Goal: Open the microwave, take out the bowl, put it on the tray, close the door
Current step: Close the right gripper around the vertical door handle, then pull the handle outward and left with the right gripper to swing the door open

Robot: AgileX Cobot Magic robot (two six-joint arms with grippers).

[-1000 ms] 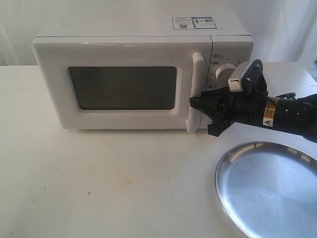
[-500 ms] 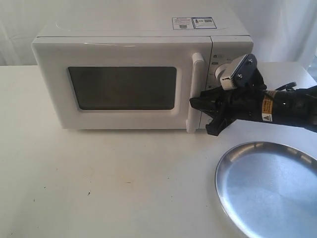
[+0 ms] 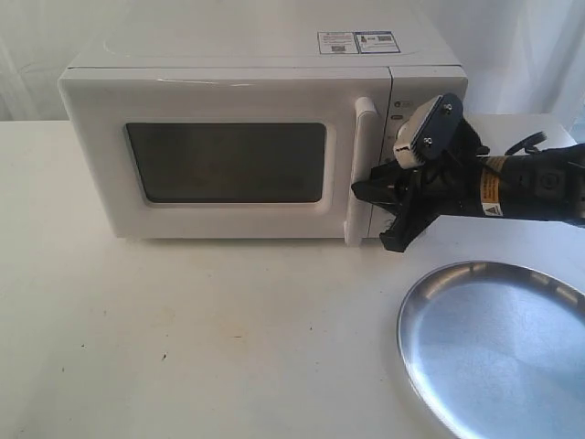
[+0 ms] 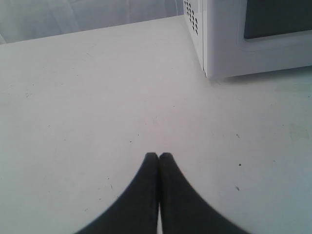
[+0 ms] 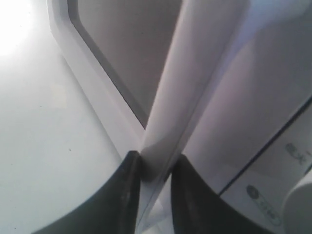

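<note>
Microwave (image 3: pixel 228 91) at rear of desk (image 3: pixel 183 347); tray (image 3: pixel 494 352) front-right of it; right end effector (image 3: pixel 367 194) straddles door handle (image 3: pixel 363 137).

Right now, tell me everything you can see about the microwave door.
The door is white, glossy plastic by its look, with a dark rectangular window and a vertical white bar handle at its right edge in the exterior view. It sits shut, flush with the front of the microwave. The right claw straddles the lower part of the handle, with a finger pressed on either side. Nothing else touches the door.
</note>
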